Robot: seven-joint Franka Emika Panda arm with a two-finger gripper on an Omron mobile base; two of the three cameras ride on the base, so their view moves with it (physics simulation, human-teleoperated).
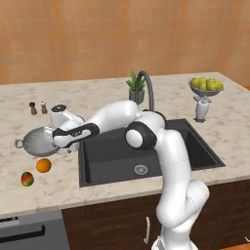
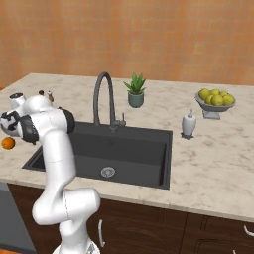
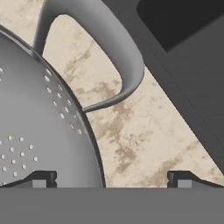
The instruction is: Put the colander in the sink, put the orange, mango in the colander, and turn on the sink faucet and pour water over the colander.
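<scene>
1. Grey perforated metal, that is the round colander (image 1: 38, 140) under my pincer (image 3: 112, 179); it stands on the marbled beige bench (image 1: 97, 97), just left of the rectangular matte black sink (image 1: 146, 151).
2. My pincer is open wide and grips nothing. In the hand view one dark fingertip sits over the colander's holed inner wall and the other over bare bench, so the rim passes between them.
3. That same view shows one grey loop handle of the colander curving out over the bench toward the sink's dark edge.
4. My white arm reaches from the front of the sink across its left part to the colander.
5. A smooth round orange (image 1: 43, 165) lies on the bench just in front of the colander, and a small oval mango of red, green and yellow (image 1: 27, 179) lies near it, closer to the bench's front edge.
6. Behind the sink rises the tall dark grey gooseneck faucet (image 2: 103, 96), its arched spout over the basin.
7. In the sink floor a round silver drain (image 2: 107, 172) shows.
</scene>
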